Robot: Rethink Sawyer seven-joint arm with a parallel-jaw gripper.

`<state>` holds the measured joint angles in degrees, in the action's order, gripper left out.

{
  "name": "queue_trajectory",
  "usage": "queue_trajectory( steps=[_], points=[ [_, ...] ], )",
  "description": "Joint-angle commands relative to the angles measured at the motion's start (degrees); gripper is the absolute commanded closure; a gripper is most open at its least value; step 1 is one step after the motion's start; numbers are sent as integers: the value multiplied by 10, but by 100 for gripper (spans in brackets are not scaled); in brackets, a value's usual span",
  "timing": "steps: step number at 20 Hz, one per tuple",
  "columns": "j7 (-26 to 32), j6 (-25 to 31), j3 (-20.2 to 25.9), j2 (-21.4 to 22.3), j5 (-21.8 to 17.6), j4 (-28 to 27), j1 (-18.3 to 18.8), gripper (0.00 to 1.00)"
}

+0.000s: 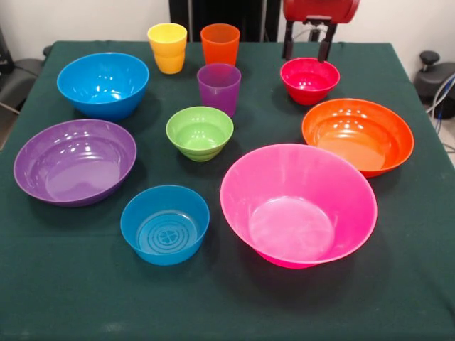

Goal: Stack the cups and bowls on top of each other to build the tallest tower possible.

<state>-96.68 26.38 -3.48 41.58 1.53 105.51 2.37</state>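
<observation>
My gripper [308,44] hangs at the top of the front view, open and empty, just behind the small red bowl [309,79]. The yellow cup [168,47] and orange cup [220,44] stand side by side at the far edge. The purple cup [219,87] stands in front of them. The small green bowl [200,132] sits mid-table. The small blue bowl [165,224] is near the front. Each stands alone and upright; no nested pile shows.
A mid-sized blue bowl [103,84] and a purple bowl [75,160] sit on the left. An orange bowl [357,135] sits on the right and the large pink bowl [298,204] at front right. A dark green cloth [64,284] covers the table.
</observation>
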Motion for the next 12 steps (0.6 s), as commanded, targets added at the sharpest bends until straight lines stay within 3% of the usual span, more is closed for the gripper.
queue_trajectory(
  steps=[1,12],
  points=[
    [-66,44,28,-13,5,-23,10,0],
    [-64,11,28,-23,0,-10,37,0]
  ],
)
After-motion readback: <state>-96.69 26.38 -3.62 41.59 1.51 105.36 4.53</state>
